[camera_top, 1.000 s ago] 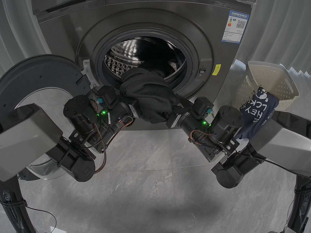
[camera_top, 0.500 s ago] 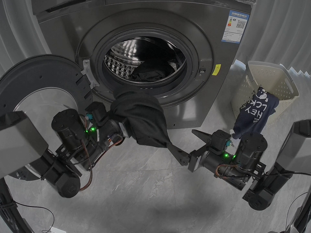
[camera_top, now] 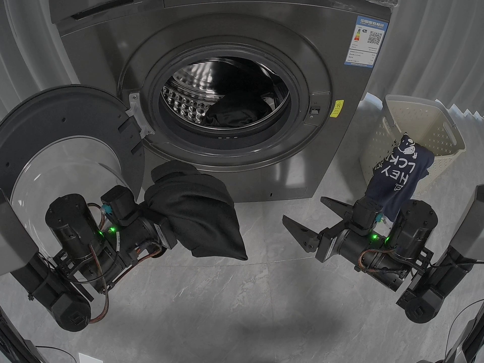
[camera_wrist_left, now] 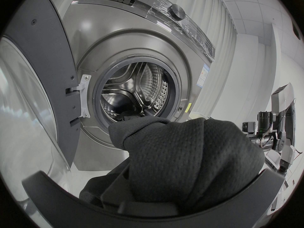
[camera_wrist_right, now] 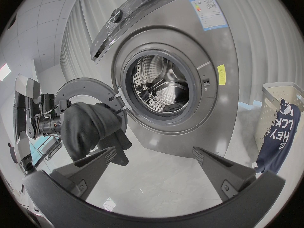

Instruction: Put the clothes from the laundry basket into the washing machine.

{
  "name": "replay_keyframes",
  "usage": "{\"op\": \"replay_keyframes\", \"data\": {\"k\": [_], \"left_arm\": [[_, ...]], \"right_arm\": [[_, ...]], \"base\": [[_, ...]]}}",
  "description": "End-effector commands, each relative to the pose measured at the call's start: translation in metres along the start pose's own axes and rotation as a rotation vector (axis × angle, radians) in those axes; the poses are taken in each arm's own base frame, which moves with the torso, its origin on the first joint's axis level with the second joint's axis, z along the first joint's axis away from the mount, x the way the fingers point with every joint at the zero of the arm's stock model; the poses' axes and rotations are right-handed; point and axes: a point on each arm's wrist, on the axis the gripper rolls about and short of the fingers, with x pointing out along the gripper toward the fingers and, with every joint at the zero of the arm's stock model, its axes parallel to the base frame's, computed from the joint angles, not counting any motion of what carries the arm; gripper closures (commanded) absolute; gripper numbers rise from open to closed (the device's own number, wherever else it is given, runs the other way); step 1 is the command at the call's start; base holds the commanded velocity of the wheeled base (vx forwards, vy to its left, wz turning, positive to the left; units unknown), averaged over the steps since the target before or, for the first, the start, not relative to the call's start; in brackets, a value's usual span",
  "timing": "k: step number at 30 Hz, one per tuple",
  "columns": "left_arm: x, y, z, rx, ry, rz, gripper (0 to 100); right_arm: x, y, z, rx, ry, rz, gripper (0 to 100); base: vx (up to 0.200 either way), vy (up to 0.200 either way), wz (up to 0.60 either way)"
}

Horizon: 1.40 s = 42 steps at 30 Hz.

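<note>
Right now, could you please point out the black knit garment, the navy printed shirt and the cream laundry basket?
black knit garment (camera_top: pixel 196 213): head view, middle of bundle.
navy printed shirt (camera_top: pixel 401 176): head view, printed front.
cream laundry basket (camera_top: pixel 428 121): head view, perforated inner wall.

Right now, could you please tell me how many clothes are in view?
3: a black garment in the left gripper, a dark garment inside the drum, a navy shirt draped over the laundry basket. More may hide inside it.
</note>
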Motion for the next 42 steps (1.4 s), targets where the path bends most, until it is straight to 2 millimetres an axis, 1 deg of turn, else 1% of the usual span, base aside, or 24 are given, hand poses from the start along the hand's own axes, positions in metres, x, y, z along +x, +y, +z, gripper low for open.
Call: {"op": "replay_keyframes", "data": {"k": [1, 6, 18, 24, 30, 36, 42], "left_arm": [[0.0, 0.001, -0.005, 0.0, 0.02, -0.004, 100], [0.003, 0.001, -0.011, 0.005, 0.038, -0.006, 100], [0.004, 0.001, -0.012, 0.002, 0.042, -0.006, 100], [0.006, 0.002, -0.017, 0.008, 0.061, -0.006, 100], [0.006, 0.002, -0.018, 0.01, 0.063, -0.003, 100], [0.006, 0.001, -0.018, 0.011, 0.064, -0.004, 100], [0.005, 0.001, -0.018, 0.012, 0.066, -0.007, 100]], "right_arm": [[-0.001, -0.003, 0.001, 0.001, -0.004, -0.01, 0], [0.0, -0.003, -0.002, 0.001, 0.01, -0.011, 0], [-0.001, -0.004, -0.003, 0.003, 0.013, -0.013, 0], [-0.001, -0.004, -0.003, 0.003, 0.014, -0.013, 0], [-0.001, -0.005, -0.003, 0.004, 0.014, -0.015, 0], [-0.002, -0.008, -0.003, 0.004, 0.013, -0.025, 0], [-0.002, -0.012, -0.003, 0.005, 0.015, -0.039, 0]], "base": [[0.0, 0.0, 0.0], [0.0, 0.0, 0.0], [0.2, 0.0, 0.0], [0.2, 0.0, 0.0], [0.0, 0.0, 0.0], [0.0, 0.2, 0.0], [0.0, 0.0, 0.0]]}}
